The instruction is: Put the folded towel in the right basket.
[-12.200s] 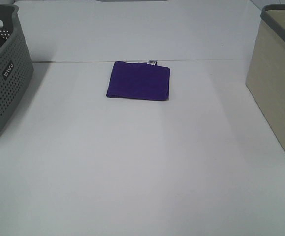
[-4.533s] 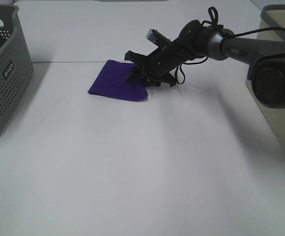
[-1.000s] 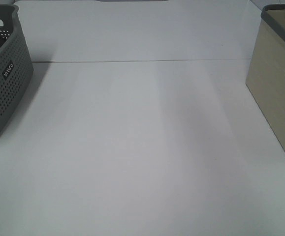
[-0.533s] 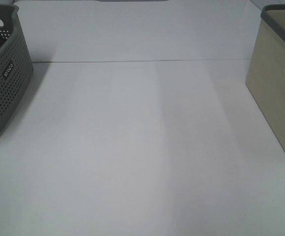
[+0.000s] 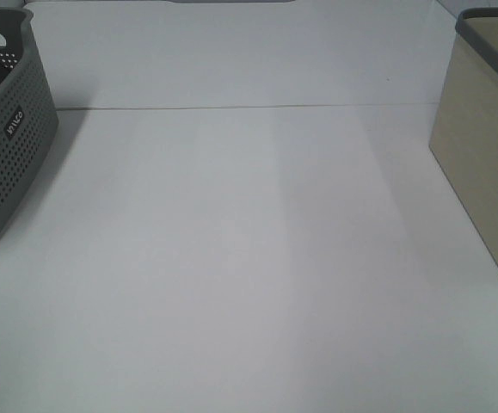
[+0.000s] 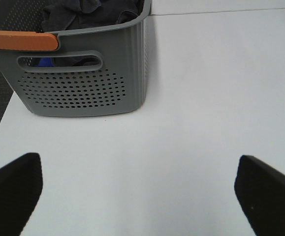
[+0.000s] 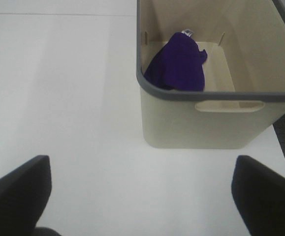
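The purple towel (image 7: pixel 179 69) lies slumped inside my right basket (image 7: pixel 216 123), so both sets of fingers (image 7: pixel 18 196) (image 6: pixel 14 184) hang spread wide, holding nothing

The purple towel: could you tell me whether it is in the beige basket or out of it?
In. The right wrist view shows the purple towel lying crumpled inside the beige basket, below its grey rim.

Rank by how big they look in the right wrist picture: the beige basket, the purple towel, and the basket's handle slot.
1. beige basket, by far the largest
2. purple towel, lying inside it
3. handle slot, smallest
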{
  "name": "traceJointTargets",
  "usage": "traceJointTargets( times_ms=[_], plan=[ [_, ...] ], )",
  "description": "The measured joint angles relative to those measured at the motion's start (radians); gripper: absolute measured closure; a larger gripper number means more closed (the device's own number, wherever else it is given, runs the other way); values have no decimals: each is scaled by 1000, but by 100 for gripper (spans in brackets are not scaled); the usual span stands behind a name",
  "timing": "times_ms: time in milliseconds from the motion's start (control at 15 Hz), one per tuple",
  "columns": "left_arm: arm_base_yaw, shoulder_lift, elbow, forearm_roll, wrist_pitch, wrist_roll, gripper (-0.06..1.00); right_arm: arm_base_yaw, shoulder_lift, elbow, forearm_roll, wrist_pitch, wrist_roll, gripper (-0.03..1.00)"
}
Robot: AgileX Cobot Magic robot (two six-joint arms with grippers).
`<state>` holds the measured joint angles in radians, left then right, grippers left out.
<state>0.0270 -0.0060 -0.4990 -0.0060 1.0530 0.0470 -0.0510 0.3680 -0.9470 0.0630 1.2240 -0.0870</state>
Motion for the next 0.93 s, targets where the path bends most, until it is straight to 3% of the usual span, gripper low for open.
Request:
traceJointTargets(
  times_ms=[267, 467, 933],
  plan=[
    [0, 0, 0, 0, 0, 0, -5, 0, -312, 295, -49, -57, -8, 1],
    [0, 0, 0, -1, 0, 0, -5, 0, -372, 442, -48, -61, 54, 1],
    [0, 0, 0, -5, 0, 0, -5, 0, -372, 490, -40, -121, 79, 1]
  ],
)
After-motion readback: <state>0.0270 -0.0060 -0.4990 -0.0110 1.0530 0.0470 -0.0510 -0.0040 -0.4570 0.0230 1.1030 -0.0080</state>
